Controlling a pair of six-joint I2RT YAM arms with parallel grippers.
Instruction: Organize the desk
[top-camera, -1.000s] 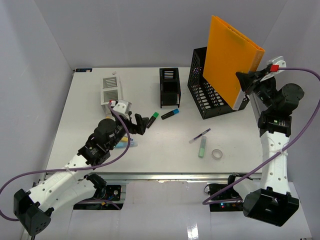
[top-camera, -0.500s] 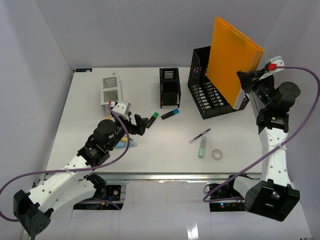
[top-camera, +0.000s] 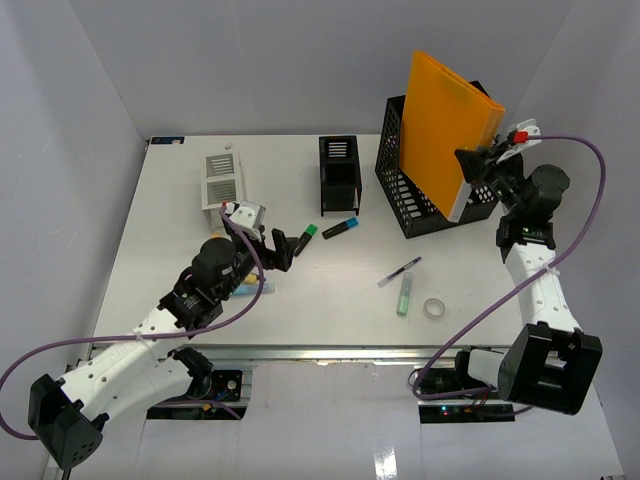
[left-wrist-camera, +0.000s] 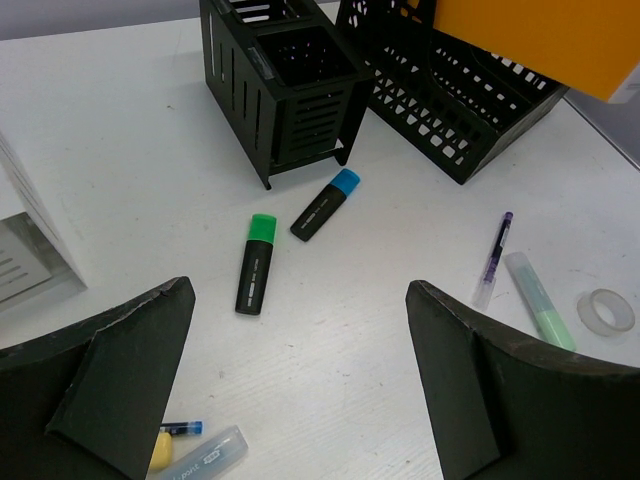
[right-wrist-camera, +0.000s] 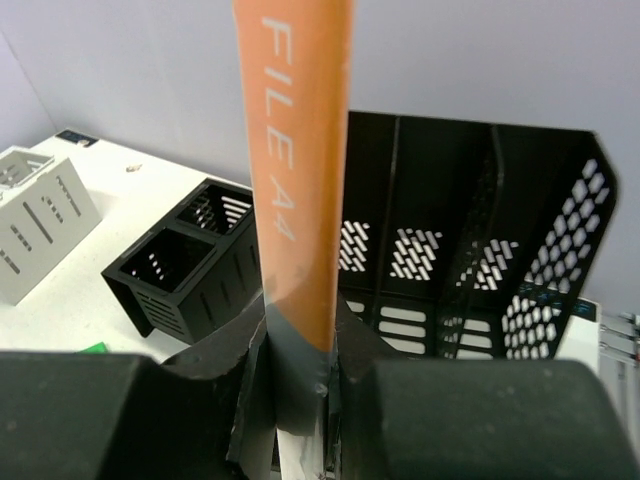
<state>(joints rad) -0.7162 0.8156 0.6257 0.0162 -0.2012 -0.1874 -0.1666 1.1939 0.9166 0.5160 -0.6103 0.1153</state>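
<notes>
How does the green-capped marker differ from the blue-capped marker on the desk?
The green marker has a green cap; the blue marker a blue one. The blue marker lies closer to the black holder than the green marker. Both have black bodies and lie flat on the desk, not touching.

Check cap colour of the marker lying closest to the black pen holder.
Blue cap on that marker, black body. Left wrist view shows it best.

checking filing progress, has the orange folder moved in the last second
Yes. The orange folder, gripped by the right end effector, has shifted left, further over the black mesh rack, which stays put.
</notes>
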